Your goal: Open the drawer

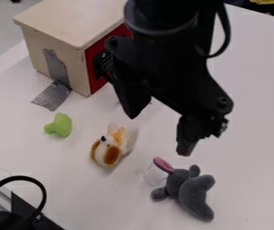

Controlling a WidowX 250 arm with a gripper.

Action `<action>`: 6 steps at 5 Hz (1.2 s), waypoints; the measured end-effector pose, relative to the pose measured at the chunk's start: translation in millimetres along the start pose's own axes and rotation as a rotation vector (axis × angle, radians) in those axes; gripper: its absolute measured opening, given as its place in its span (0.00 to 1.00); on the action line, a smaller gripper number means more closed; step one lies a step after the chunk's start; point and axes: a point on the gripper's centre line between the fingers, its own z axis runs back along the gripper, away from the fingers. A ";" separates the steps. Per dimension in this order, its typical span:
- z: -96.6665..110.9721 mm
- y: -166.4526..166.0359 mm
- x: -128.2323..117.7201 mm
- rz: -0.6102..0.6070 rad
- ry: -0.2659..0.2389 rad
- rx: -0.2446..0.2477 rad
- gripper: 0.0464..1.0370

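White table [256, 94] bears a taped box [73, 20]

The pale wooden box stands at the upper left, a strip of grey tape [53, 95] running down its side onto the tabletop. Near the tape's lower end lies a green toy [61, 125]. A white-and-brown plush dog [107, 150] lies between that and a grey plush [194, 191] with a pink-lined ear.

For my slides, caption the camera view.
Open black gripper above a white table with a red-fronted wooden box, green toy, brown-eared plush and gray plush.
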 end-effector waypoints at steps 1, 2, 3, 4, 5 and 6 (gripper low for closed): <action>-3.2 0.4 -2.9 0.000 0.015 0.001 0.96; -13.9 27.3 13.9 0.051 0.035 0.011 0.96; -17.5 61.4 35.6 0.117 0.028 0.025 0.96; -21.9 94.9 45.0 0.176 0.035 0.043 0.96; -42.5 119.1 54.1 0.198 0.046 0.034 0.96; -60.4 131.1 70.3 0.173 0.066 0.023 0.96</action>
